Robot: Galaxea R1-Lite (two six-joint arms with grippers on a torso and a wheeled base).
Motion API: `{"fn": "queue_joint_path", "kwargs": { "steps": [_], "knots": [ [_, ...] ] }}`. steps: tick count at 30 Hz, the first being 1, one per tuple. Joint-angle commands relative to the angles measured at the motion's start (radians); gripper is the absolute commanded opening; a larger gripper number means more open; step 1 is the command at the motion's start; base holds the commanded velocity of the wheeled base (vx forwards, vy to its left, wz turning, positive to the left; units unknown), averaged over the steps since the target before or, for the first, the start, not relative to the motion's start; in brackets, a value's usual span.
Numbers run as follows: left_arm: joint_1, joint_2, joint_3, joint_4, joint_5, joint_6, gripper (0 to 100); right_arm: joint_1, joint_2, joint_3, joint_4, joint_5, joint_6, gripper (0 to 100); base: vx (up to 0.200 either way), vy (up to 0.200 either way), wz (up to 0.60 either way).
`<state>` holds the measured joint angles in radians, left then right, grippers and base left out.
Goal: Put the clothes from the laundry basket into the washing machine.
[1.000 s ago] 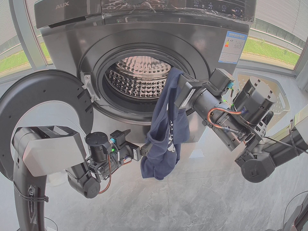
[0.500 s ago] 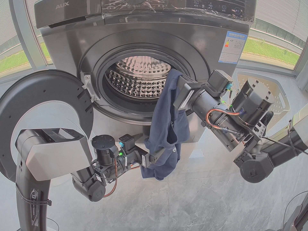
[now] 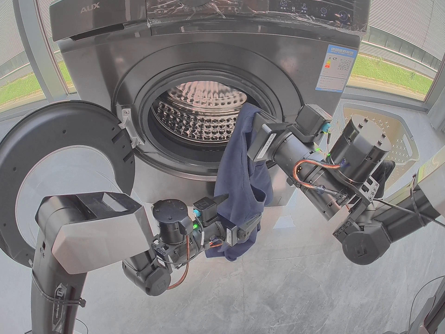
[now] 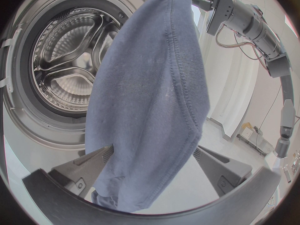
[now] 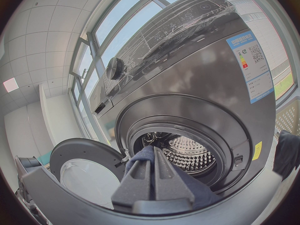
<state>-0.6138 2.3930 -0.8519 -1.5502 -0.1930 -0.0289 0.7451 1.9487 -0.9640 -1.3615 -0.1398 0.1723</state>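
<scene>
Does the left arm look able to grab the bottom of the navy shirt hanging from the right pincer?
Probably yes: the left pincer is open, with the navy shirt hanging between its fingers.

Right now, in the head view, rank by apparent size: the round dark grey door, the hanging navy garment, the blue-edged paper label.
Largest: round dark grey door
Then: hanging navy garment
Smallest: blue-edged paper label

drum (image 3: 199, 112): right side hidden behind the navy shirt (image 3: 243, 172)
shirt's lower part: partly hidden behind the left pincer (image 4: 153, 163)
door (image 3: 55, 163): left edge cut off — head view
</scene>
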Motion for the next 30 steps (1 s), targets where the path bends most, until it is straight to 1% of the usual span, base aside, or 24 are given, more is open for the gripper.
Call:
{"fn": "queue_joint_path", "kwargs": {
  "steps": [1,2,3,4,10,11,14,15,17,19,24,25,27,28,29,30],
  "knots": [
    [-0.012,0.061,-0.072,0.002,0.017,0.003,100,0.0,0.004,-0.001,-0.001,0.0,0.001,0,0.0,0.0,0.0],
    [-0.012,0.061,-0.072,0.002,0.017,0.003,100,0.0,0.004,-0.001,-0.001,0.0,0.001,0,0.0,0.0,0.0],
    [-0.011,0.084,-0.11,0.002,0.038,0.009,100,0.0,0.004,-0.001,-0.001,0.0,-0.001,0,0.0,0.0,0.0],
    [-0.011,0.094,-0.125,0.002,0.046,0.011,100,0.0,0.004,-0.001,-0.001,0.0,0.001,0,0.0,0.0,0.0],
    [-0.011,0.101,-0.153,0.002,0.072,0.012,100,0.0,0.004,-0.001,-0.004,0.0,0.001,0,0.0,0.0,0.0],
    [-0.009,0.101,-0.156,0.002,0.073,0.012,0,0.0,0.004,-0.001,-0.004,0.0,0.001,0,0.0,0.0,0.0],
    [-0.011,0.1,-0.161,0.002,0.075,0.012,0,0.0,0.004,0.001,-0.004,0.0,0.001,0,0.0,0.0,0.0],
    [-0.011,0.098,-0.161,0.001,0.09,0.012,0,0.0,0.004,0.001,-0.004,0.0,0.001,0,0.0,0.0,0.0],
    [-0.011,0.095,-0.165,0.001,0.106,0.012,0,0.0,0.004,0.002,-0.004,0.0,0.001,0,0.0,0.0,0.0],
    [-0.004,0.086,-0.161,-0.001,0.11,0.012,0,0.0,0.003,0.002,-0.004,0.0,0.001,0,0.0,0.0,0.0],
    [0.002,-0.014,-0.081,-0.001,0.122,0.007,0,-0.018,-0.005,0.01,-0.004,0.0,0.004,0,0.0,0.0,0.0],
    [0.008,-0.095,0.002,-0.001,0.121,0.006,0,-0.036,-0.01,0.015,-0.004,-0.001,0.007,0,0.0,0.0,0.0],
    [0.017,-0.149,0.06,-0.001,0.121,0.006,0,-0.047,-0.016,0.016,-0.004,-0.001,0.007,0,0.0,0.0,0.0],
    [0.029,-0.222,0.148,-0.001,0.118,0.012,0,-0.061,-0.027,0.025,-0.001,-0.001,0.009,0,0.0,0.0,0.0],
    [0.031,-0.235,0.163,-0.001,0.118,0.012,0,-0.062,-0.028,0.027,-0.004,-0.001,0.009,0,0.0,0.0,0.0],
    [0.045,-0.313,0.251,-0.001,0.112,0.015,0,-0.076,-0.04,0.041,-0.004,-0.001,0.01,0,0.0,0.0,0.0]
  ]
}}
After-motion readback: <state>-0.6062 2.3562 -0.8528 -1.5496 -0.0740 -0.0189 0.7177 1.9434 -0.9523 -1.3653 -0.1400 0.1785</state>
